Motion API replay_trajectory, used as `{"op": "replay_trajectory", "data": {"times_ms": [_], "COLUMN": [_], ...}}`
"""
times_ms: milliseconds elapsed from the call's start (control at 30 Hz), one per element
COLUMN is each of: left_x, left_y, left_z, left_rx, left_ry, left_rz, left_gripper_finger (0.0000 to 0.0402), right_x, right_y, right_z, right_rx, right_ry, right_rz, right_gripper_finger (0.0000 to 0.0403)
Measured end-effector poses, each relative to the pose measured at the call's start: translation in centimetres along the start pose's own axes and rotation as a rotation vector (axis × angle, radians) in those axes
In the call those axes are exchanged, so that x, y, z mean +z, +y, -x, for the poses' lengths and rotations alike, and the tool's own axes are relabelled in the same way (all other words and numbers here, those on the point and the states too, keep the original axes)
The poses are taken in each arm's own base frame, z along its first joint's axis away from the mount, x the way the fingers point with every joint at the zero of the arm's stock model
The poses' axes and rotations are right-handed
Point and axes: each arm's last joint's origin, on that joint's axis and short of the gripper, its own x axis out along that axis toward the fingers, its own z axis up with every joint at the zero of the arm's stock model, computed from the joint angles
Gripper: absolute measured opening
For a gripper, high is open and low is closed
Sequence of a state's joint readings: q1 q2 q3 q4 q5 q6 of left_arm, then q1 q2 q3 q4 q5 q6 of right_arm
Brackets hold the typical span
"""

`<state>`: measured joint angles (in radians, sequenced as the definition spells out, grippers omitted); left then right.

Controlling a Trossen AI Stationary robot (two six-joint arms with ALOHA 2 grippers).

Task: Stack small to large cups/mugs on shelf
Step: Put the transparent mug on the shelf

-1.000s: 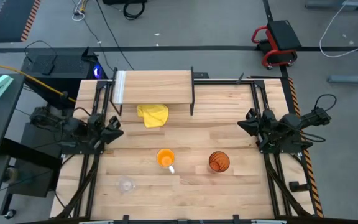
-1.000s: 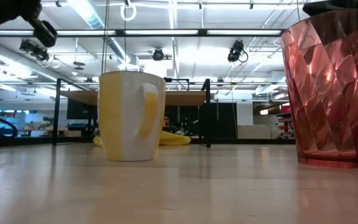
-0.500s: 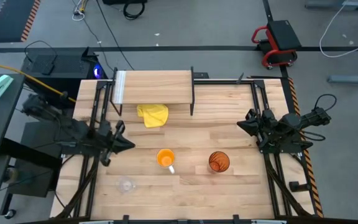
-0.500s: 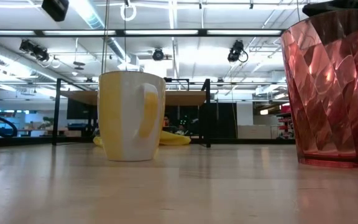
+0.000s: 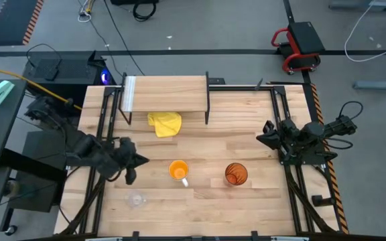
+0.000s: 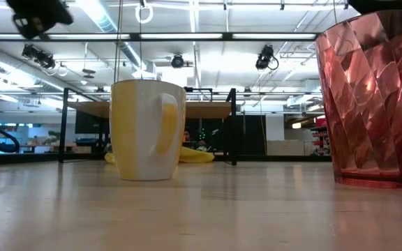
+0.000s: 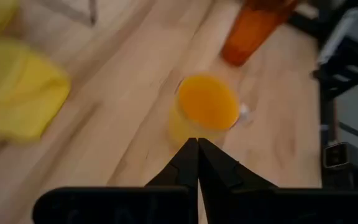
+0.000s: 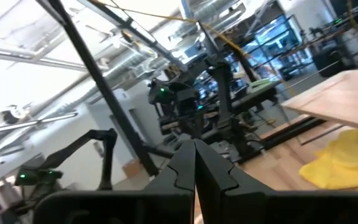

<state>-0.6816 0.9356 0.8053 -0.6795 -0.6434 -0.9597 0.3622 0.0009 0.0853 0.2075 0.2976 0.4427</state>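
Observation:
The orange mug (image 5: 178,171) stands upright near the table's middle, its white handle toward the near edge; the left wrist view looks down into the orange mug (image 7: 207,107). The amber-brown tumbler (image 5: 236,174) stands upright to its right. The small clear glass (image 5: 136,199) stands by the near left. The shelf (image 5: 166,94) rests on black legs at the far edge. My left gripper (image 5: 137,161) hovers shut, just left of the mug and apart from it. My right gripper (image 5: 263,134) waits shut at the table's right side.
A crumpled yellow cloth (image 5: 165,124) lies on the table just in front of the shelf. Black frame rails (image 5: 103,127) run along the table's left and right sides. In the low view the mug (image 6: 149,129) and tumbler (image 6: 372,97) stand close before the camera.
My left arm has swung from the table's left edge toward the right and the near edge, ending beside the orange mug, its fingers staying shut. The cups, the cloth and the shelf have not moved.

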Motion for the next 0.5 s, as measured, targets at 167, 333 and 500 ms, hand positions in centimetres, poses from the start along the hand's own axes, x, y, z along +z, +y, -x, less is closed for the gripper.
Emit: {"op": "replay_trajectory", "data": {"times_ms": [167,333,500], "left_x": [-0.8,-1.4,-1.4], "left_y": [-0.3,-0.6,-1.5], "left_z": [0.8,1.6,2.0], "left_rx": [0.090,0.158,0.155], "left_ry": [0.094,0.155,0.221], "left_rz": [0.112,0.210,0.286], "left_gripper_finger": [0.0013,0.0017,0.0011], "right_x": [-0.3,-1.0,-1.5], "right_y": [0.0,-0.2,-0.3], "right_z": [-0.2,-0.7,-1.2], "right_rx": [-0.009,-0.036,-0.057], "right_ry": [0.027,0.086,0.131], "right_rz": [0.009,0.028,0.048], "right_gripper_finger": [0.0009,0.0009,0.0016]}}
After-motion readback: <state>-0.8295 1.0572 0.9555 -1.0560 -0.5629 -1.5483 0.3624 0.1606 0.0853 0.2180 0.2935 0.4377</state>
